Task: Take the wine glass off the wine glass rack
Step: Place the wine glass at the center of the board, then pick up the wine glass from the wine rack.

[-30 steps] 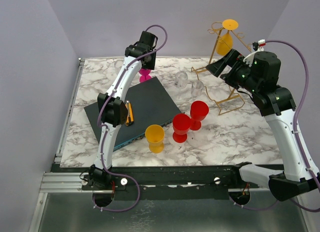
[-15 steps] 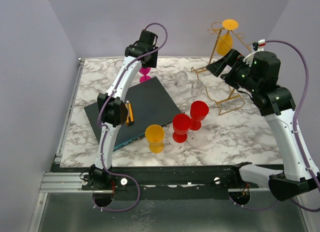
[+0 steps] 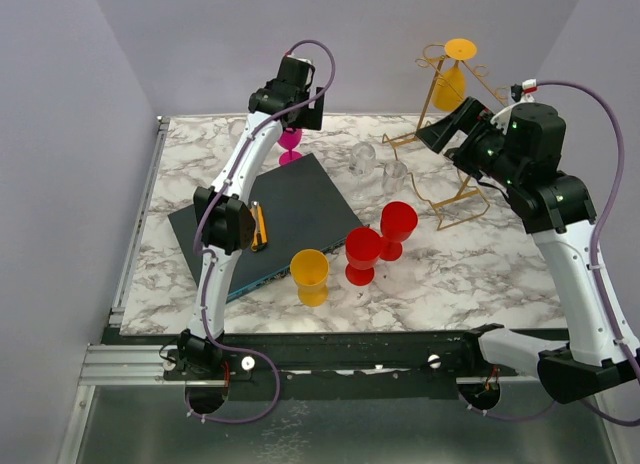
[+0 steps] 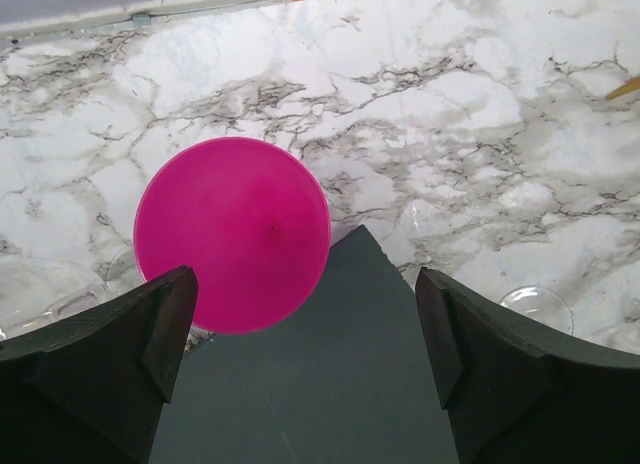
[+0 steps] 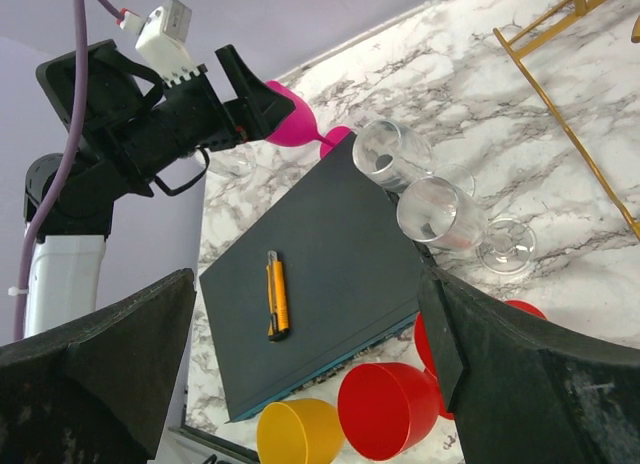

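One yellow wine glass [image 3: 452,82] hung upside down on wine glass rack [image 3: 465,192], far right. Empty right gripper [image 5: 308,276] stood wide open near it; left gripper [image 4: 302,274] gaped empty over pink glass [image 4: 232,234]. Sound approach seemed: close on bowl, slide foot along rails, avoid tipping rack.

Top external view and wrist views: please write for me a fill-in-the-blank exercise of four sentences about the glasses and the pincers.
1. Exactly ___ glass hangs on the wine glass rack: the yellow wine glass.
2. The glass under the left pincer is ___ in colour.
3. Beside the yellow cup stand ___ red cups.
4. The left pincer and the right pincer are both ___.

Missing words: one; pink; two; open.
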You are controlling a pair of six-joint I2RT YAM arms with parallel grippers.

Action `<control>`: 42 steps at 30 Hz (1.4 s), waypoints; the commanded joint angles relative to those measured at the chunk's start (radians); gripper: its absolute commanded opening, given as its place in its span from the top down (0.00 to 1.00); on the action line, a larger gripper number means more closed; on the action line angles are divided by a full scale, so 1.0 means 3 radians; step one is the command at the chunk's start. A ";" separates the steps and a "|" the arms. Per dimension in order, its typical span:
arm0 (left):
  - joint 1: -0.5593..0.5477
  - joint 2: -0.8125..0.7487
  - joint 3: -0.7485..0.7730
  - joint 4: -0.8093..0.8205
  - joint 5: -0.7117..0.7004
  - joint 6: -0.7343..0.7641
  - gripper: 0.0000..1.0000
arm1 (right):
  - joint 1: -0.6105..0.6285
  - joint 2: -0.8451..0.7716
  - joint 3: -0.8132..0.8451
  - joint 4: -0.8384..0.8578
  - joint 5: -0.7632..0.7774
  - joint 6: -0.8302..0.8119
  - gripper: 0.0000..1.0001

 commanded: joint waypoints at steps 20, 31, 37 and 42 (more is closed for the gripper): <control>-0.0157 -0.1183 -0.0490 0.0337 -0.0250 -0.0212 0.01 | 0.0015 0.0061 0.1053 -0.0531 0.0285 -0.0020 0.00; -0.0568 -0.1627 -0.1120 0.0333 -0.0349 -0.0354 0.01 | -0.0245 0.0864 0.2316 -0.0969 0.0087 -0.0414 0.00; -0.0798 -0.1863 -0.1320 0.0259 -0.0361 -0.0575 0.01 | -0.2081 0.1276 0.2347 -0.0706 -0.2025 -0.0260 0.00; -0.0906 -0.2115 -0.1841 0.0346 -0.0144 -0.0732 0.01 | -0.2660 0.1899 0.2562 0.0103 -0.2619 0.0252 0.00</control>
